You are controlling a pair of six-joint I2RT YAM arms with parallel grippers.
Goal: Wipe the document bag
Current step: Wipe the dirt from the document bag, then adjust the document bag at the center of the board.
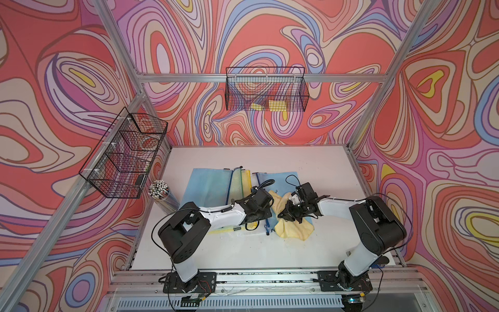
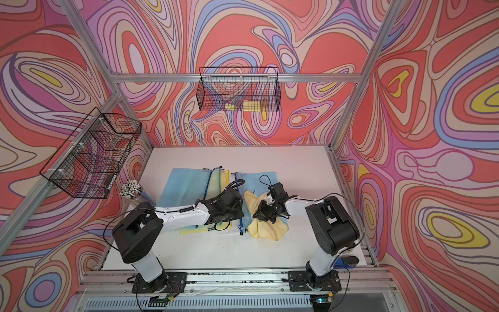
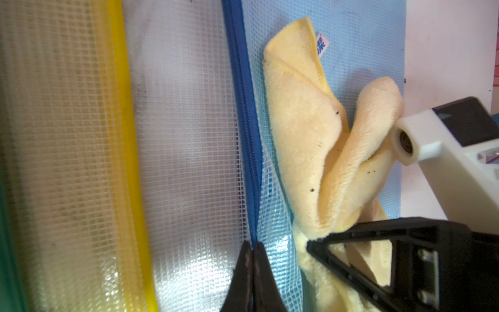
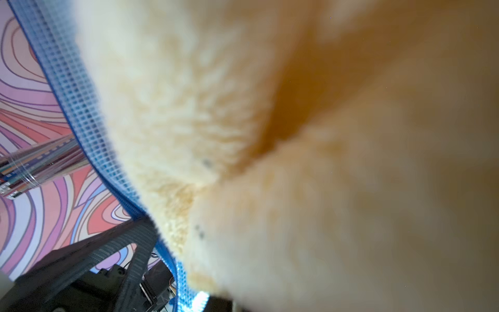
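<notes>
My left claw [image 3: 253,247], pinched shut, presses on the blue zip [image 3: 243,108] of the blue document bag [image 3: 364,40]. My right claw [image 1: 283,214] grips the yellow cloth [image 3: 297,121], which lies on the bag just beside it. I think wiping is under way; next I rub the cloth across.

side wire basket [image 1: 122,162], rear wire basket [image 1: 266,89], clear jar of sticks [image 1: 170,203]

Right wrist view: blurred cloth [image 4: 297,162] fills most of the frame. Right arm [image 1: 334,209] covers part of the document bag [image 1: 278,179].
</notes>
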